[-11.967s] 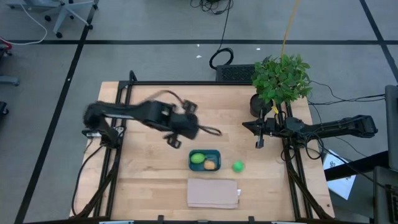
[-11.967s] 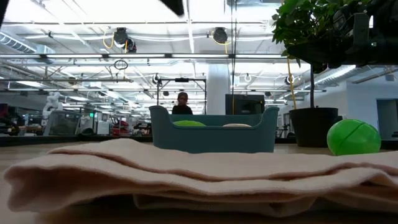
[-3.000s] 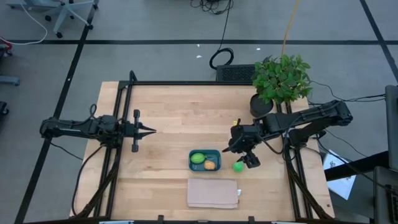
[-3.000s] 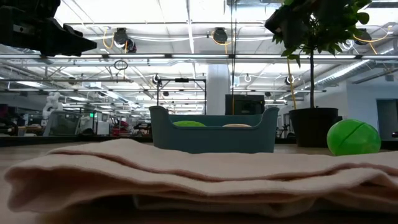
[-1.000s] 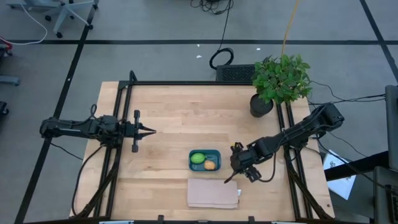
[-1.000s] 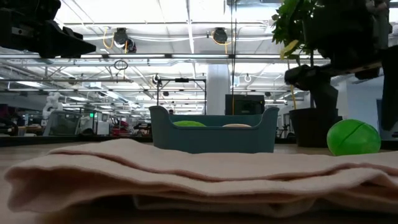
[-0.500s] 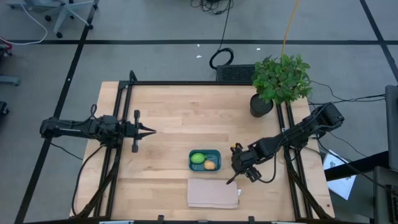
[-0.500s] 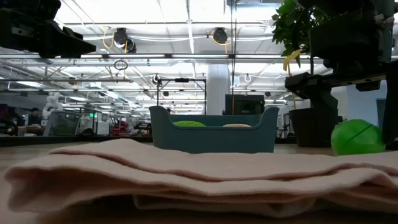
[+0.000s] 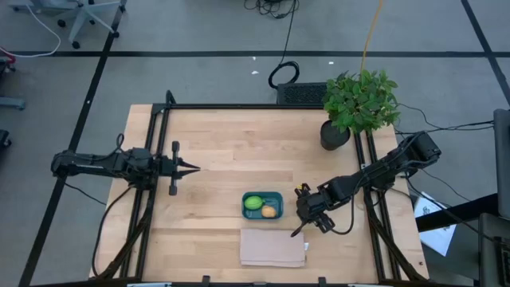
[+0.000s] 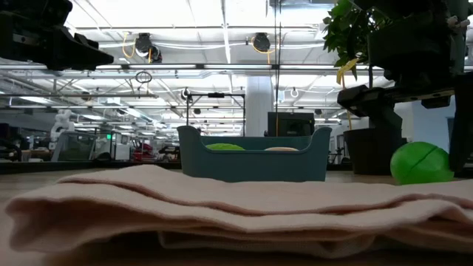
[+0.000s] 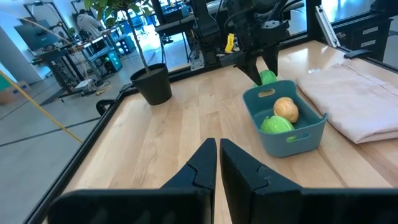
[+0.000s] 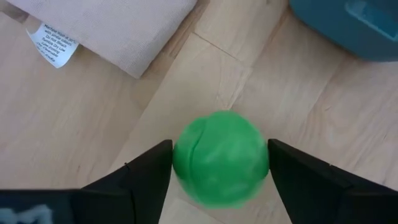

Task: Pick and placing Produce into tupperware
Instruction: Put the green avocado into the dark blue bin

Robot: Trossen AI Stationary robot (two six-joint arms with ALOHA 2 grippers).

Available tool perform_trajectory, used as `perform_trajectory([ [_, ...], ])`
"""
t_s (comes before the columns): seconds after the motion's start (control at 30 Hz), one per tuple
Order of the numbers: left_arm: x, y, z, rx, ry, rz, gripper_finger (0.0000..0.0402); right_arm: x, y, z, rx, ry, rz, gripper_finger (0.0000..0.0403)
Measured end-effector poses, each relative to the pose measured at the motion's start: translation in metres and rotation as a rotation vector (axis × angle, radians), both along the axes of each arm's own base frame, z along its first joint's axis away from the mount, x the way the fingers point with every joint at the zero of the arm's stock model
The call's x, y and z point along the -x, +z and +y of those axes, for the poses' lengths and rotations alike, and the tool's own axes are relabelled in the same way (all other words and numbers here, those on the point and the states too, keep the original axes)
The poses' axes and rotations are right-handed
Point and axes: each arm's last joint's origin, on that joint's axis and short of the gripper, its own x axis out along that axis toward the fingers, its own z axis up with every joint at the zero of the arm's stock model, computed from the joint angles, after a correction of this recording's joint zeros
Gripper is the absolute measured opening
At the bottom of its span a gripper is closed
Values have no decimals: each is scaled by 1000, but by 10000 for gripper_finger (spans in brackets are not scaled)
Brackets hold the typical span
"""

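Nearest the table's front edge is the flat tan folded cloth [image 9: 273, 247], not part of the job. Just behind it on the right, the right gripper [image 12: 219, 163] is down w/ fingers spread either side of the small bright green ball [image 12: 220, 158], prob about to squeeze; not gripping yet afaict. Left of the ball, the shallow teal-blue plastic tupperware [image 9: 248, 214] already has the lime-green piece [image 9: 253, 202] + yellow-orange piece [image 9: 270, 211]. Farther back left, the left gripper [image 9: 194, 167] is parked, pinched closed on nothing.
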Motion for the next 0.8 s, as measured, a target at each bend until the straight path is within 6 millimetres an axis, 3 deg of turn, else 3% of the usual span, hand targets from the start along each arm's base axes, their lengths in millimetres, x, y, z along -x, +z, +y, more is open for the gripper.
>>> perform_trajectory([
  [0.33,0,0,0,0,0,3,26,0,0,0,-2,1,-5,218],
  [0.63,0,0,0,0,0,3,26,-1,1,0,-9,-15,-7,222],
  [0.8,0,0,0,0,0,3,26,-7,12,0,-32,-63,-22,223],
])
